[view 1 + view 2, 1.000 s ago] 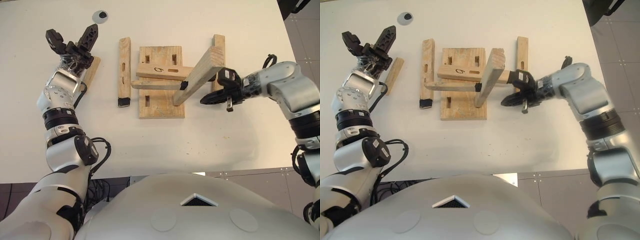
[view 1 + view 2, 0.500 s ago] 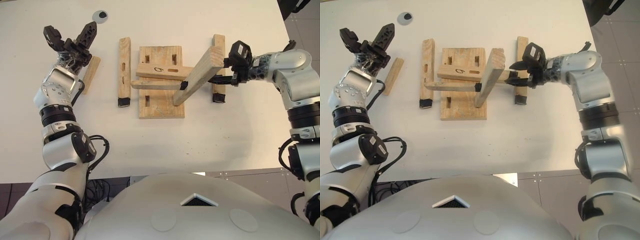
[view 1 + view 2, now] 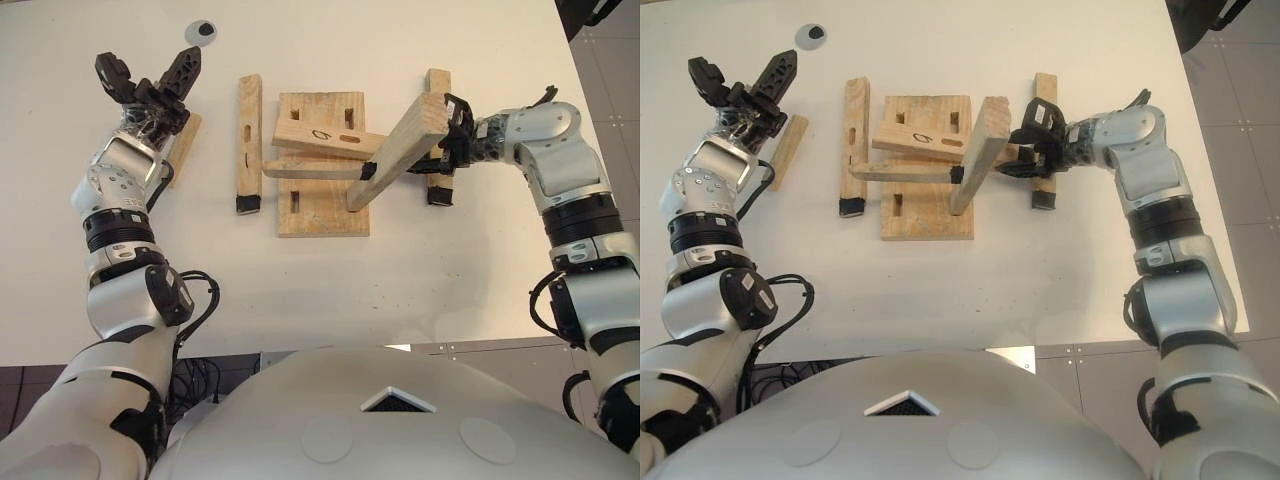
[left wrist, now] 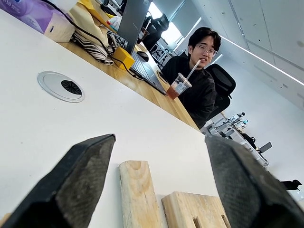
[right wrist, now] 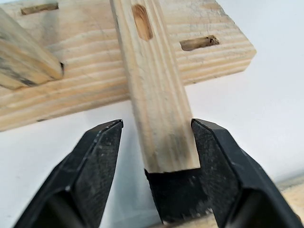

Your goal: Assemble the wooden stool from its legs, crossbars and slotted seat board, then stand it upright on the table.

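- White worktop [image 3: 330, 280] carries a pale, rectangular wooden seat board [image 3: 322, 215] with cut slots, lying flat between the two end effectors.
- Right end effector [image 5: 156, 126]: fingers are open and straddle the black-capped end of a long wooden bar with an oval slot [image 5: 156, 95]. One finger sits against the bar's side and the other stands clear of it, so nothing is clamped.
- From that end effector the slotted bar runs out across the seat board.
- A thick wooden leg [image 3: 400, 148] leans tilted just in front of the right end effector, its low end on the seat board.
- A thin wooden crossbar [image 3: 310, 170] meets that leg partway up.
- Just beside the right end effector lies another black-tipped wooden leg [image 3: 437, 190].
- Left end effector [image 3: 146, 62]: fingers are spread wide and hold nothing.
- A short wooden piece [image 3: 184, 150] lies beside its wrist, a flat black-tipped wooden leg [image 3: 248, 140] lies between it and the seat board, and a grey round grommet [image 3: 202, 30] sits near one fingertip.
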Tool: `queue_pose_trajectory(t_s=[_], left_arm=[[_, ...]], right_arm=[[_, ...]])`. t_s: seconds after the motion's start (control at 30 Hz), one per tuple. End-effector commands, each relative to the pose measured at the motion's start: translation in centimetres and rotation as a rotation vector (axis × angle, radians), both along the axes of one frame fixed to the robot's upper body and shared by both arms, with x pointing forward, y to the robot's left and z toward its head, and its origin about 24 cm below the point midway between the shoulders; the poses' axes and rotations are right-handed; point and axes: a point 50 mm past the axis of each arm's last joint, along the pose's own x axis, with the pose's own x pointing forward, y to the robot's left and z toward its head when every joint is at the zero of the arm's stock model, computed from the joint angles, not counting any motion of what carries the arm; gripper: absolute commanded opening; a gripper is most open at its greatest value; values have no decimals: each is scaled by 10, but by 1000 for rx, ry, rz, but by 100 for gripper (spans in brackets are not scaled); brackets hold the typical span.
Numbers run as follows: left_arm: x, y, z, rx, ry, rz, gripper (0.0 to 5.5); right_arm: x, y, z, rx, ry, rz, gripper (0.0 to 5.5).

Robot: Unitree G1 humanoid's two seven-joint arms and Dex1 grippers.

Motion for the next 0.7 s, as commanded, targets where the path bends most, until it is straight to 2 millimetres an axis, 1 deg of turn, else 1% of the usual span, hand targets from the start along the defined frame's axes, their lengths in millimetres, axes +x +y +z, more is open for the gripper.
queue_pose_trajectory(t_s=[0.03, 0.27, 0.3, 0.33, 0.37, 0.47, 0.63, 0.7], left_arm=[[1, -2, 2, 9, 2, -14, 345], [1, -3, 1, 8, 6, -19, 345], [1, -3, 1, 8, 6, -19, 345], [1, -3, 1, 9, 7, -19, 345], [0, -2, 0, 9, 8, -17, 345], [-1, -2, 0, 9, 9, -14, 345], [0, -3, 2, 7, -3, -12, 345], [3, -6, 15, 10, -55, -26, 345]], right_arm=[[7, 1, 3, -22, -21, 12, 266], [11, 1, -6, -49, 8, 24, 266], [11, 1, -6, -50, 11, 25, 248], [11, 1, -7, -48, 12, 28, 242], [11, 1, -6, -45, 14, 31, 219], [11, 1, -5, -34, 17, 32, 207], [13, -3, 2, 4, 9, 3, 206], [17, -10, 13, 69, -19, -63, 206]])
